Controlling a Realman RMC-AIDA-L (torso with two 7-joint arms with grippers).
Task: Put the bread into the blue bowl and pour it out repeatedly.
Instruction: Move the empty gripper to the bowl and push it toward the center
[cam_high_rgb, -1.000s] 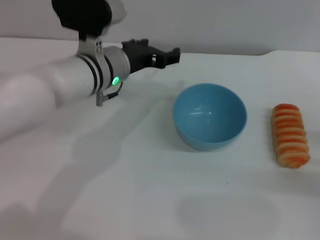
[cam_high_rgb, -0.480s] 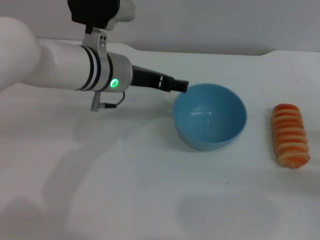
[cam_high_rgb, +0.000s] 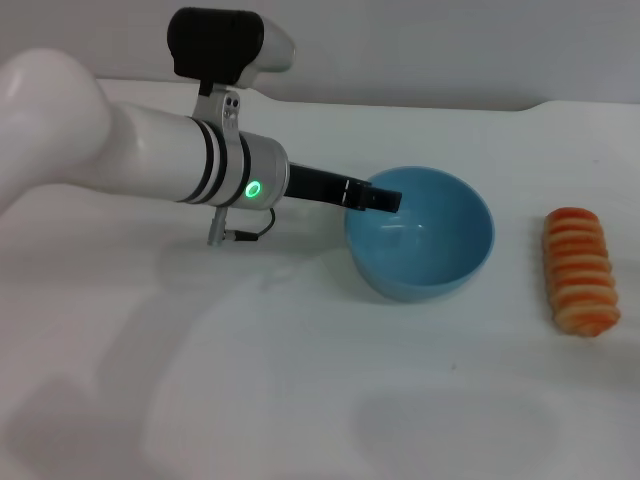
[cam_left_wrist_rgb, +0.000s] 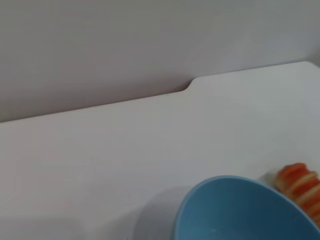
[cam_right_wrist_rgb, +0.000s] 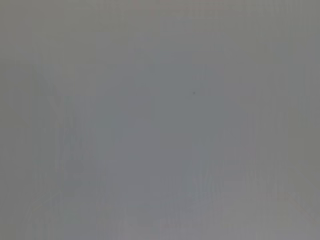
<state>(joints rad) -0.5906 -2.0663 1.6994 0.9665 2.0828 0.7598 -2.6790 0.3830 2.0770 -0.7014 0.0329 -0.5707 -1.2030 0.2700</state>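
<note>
Jaws of the left gripper (cam_high_rgb: 385, 199) look edge-on as one dark bar over the nine o'clock rim of the blue bowl (cam_high_rgb: 425, 245), so whether they are parted cannot be told, and the right gripper is out of sight. Only the head view shows that arm and the whole bread (cam_high_rgb: 580, 270), a ridged orange-tan loaf lying on the white desk (cam_high_rgb: 300, 400) at three o'clock of the bowl, apart from it, long axis running twelve to six. From the left wrist, just the smooth glossy rim and one ridged loaf end appear, while the right wrist view is blank grey.
</note>
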